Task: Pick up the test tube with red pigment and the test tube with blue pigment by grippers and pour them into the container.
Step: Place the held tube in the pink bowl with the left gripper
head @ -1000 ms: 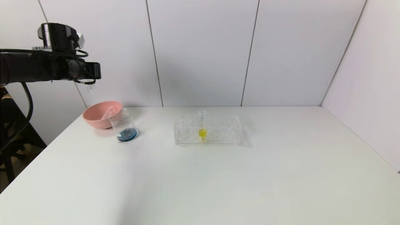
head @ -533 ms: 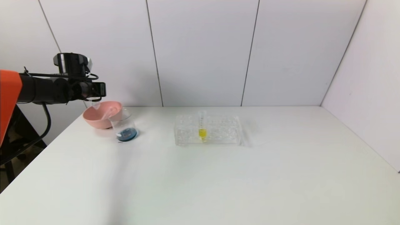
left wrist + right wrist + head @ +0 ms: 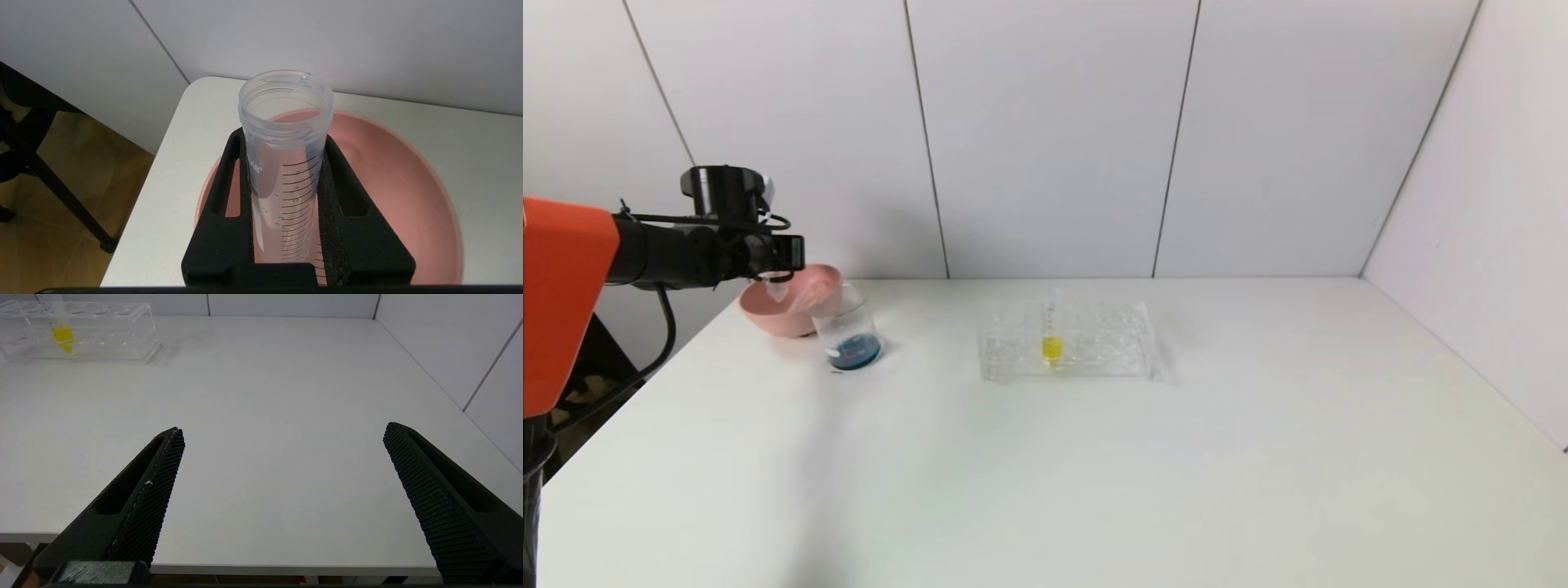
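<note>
My left gripper [image 3: 786,247] is shut on an empty clear test tube [image 3: 286,122] with graduation marks, droplets inside and a bluish drop at its rim. It holds the tube mouth-up over the pink bowl [image 3: 768,314]; in the left wrist view the gripper [image 3: 284,143] has the bowl [image 3: 400,183] right under it. The container, a glass beaker [image 3: 849,331] with dark blue liquid at its bottom, stands against the bowl's right side. No red or blue liquid shows in any tube. My right gripper [image 3: 284,430] is open and empty over the table's near edge.
A clear tube rack [image 3: 1094,343] stands mid-table with a yellow-liquid tube [image 3: 1051,343] upright in it; both also show in the right wrist view, rack [image 3: 102,330] and tube [image 3: 62,335]. Another clear tube [image 3: 810,291] seems to lie in the bowl. The table's left edge is close to the bowl.
My left arm has come down and slightly right, bringing the held tube from high above the table to just over the pink bowl. Nothing else moved.
</note>
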